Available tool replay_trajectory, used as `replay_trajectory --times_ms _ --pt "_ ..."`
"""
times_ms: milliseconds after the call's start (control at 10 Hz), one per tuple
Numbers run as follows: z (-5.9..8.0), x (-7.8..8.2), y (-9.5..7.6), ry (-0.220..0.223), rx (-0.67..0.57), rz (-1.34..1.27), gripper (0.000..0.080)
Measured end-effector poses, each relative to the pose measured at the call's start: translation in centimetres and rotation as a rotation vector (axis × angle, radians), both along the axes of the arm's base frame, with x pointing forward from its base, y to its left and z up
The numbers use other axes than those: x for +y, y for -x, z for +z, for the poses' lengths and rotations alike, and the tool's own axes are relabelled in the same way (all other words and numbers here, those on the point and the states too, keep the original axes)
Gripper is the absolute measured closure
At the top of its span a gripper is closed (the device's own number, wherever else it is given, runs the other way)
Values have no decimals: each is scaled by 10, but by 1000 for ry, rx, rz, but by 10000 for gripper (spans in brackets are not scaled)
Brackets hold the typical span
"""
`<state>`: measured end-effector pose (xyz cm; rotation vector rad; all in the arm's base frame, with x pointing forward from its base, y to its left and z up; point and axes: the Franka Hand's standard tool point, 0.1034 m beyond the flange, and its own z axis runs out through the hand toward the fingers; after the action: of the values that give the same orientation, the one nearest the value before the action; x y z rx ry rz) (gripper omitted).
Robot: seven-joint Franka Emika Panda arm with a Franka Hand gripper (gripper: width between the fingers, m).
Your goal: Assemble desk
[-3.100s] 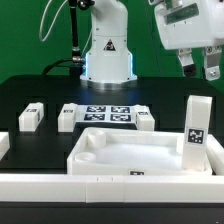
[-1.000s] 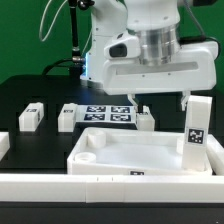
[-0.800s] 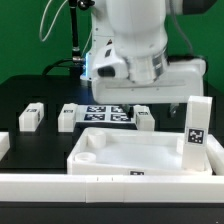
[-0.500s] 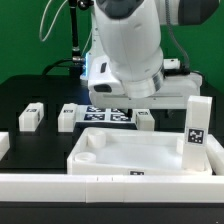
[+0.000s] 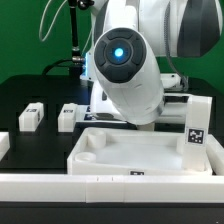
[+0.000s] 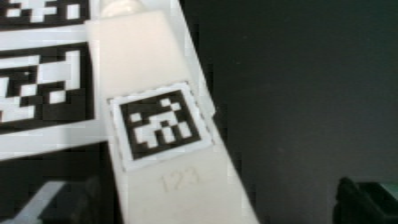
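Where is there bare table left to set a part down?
Bare black table lies between the leftmost lying leg and the tabletop panel. Crowded behind the panel, where the arm hangs over the marker board.

Desk: I see a black desk (image 5: 40, 95) carrying everything; in the wrist view it shows as plain dark ground.
Marker board: a thin white sheet, the marker board (image 6: 39, 75), lies flat on the desk, and my wrist view catches parts of its black-and-white tags. In the exterior view I cannot make it out clearly.
Front rail: a long white border rail (image 5: 50, 188) runs across the near edge of the desk, from the exterior view's left to its right.
Side rail: a short white end (image 5: 3, 148) shows at the exterior view's left edge.
Backdrop: a green backdrop (image 5: 25, 45) stands behind the desk.
Cable: a dark cable (image 5: 76, 35) hangs upright before the backdrop.
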<state>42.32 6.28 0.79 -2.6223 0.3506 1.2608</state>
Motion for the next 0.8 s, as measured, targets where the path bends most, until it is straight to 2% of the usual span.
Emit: replay_trajectory --times_ms 200,300,400,500,600,800 --pt "-1 -2 0 0 1 -5 150" --pt "-1 -2 0 0 2 -5 274" --pt "-1 -3 0 1 2 -6 274" --pt "-1 -3 0 1 3 -6 411" --pt "-1 -3 0 0 3 -7 514" --pt "-1 -3 0 0 3 -8 512"
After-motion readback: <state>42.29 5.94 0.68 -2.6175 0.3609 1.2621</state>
